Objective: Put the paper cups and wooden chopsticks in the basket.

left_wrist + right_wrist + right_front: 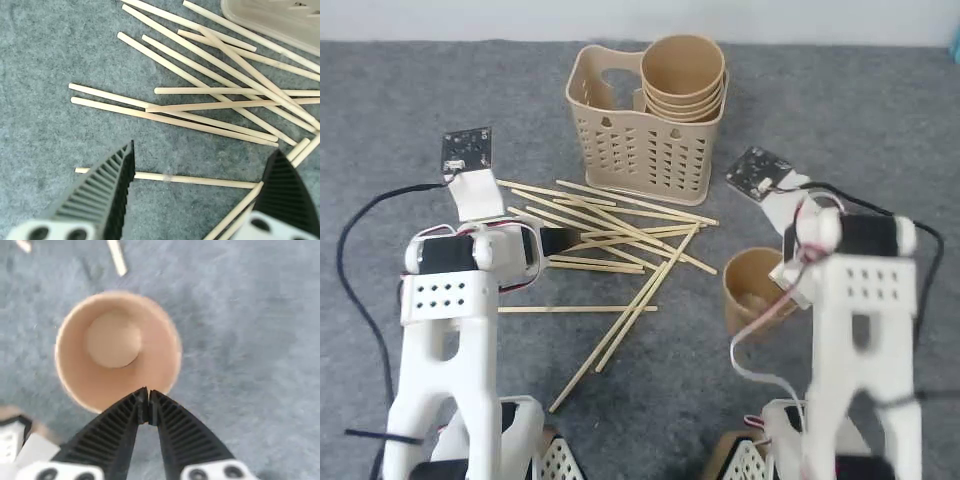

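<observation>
High view tells me we're partway: a stack of paper cups [683,72] already sits in the basket [642,150] at the far edge of the table [880,130], but one loose paper cup [750,285] stands toward the right edge and the wooden chopsticks [620,240] lie scattered mid-table, none binned, I judge. My left gripper [203,150] is spread wide and empty over a single chopstick [200,179]. The right gripper [149,392] is pinched closed on nothing, tips above the loose cup's rim.
</observation>
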`<move>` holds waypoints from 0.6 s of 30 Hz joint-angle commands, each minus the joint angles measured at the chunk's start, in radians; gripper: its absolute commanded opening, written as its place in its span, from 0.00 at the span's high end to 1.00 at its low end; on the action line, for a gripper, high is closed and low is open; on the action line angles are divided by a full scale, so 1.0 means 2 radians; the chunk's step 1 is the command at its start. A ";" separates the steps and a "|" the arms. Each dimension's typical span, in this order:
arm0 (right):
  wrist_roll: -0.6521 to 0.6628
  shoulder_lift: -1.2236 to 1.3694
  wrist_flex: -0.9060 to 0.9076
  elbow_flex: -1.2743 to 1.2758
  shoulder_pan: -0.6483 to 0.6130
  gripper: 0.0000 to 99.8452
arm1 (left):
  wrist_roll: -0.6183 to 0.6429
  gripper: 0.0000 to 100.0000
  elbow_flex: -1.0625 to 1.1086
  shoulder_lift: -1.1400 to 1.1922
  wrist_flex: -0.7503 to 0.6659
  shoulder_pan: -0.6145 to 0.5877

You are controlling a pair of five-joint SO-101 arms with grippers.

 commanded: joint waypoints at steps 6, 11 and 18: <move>-0.099 -0.098 -0.082 0.029 0.033 0.80 | -0.004 0.62 -0.003 -0.019 -0.009 0.001; -0.157 -0.076 -0.131 0.094 0.041 0.80 | -0.004 0.62 -0.003 -0.019 -0.009 0.001; -0.193 -0.025 -0.199 0.178 -0.001 0.80 | -0.004 0.62 -0.003 -0.019 -0.009 0.001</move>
